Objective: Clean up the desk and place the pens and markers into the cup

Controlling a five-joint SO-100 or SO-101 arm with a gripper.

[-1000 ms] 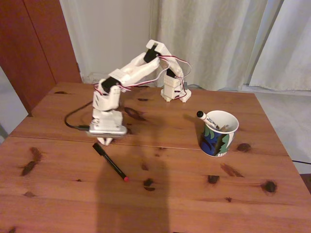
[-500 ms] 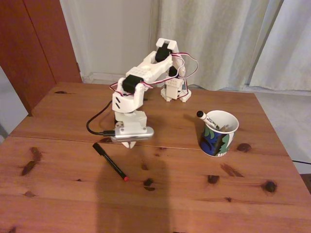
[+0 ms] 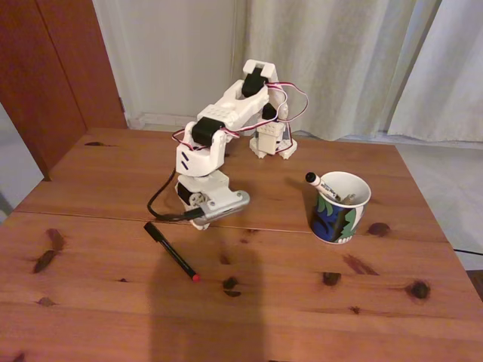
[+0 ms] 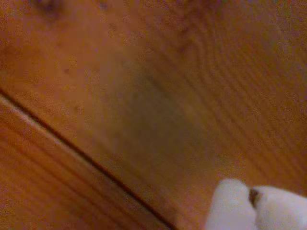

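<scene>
The black pen with the red tip (image 3: 172,252) is seen lying flat on the desk (image 3: 302,302), just below and left of the tool (image 3: 201,224) in the fixed view, its long axis slanting down-right. The tool is shut and empty. The cup (image 3: 339,207) stands well right of the tool.

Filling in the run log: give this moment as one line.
white two-finger gripper: low over brown pine desk, empty | black pen with red tip: on desk | white marker: in patterned cup

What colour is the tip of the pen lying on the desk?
Red, on a thin black pen; clearest in the fixed view.
</scene>
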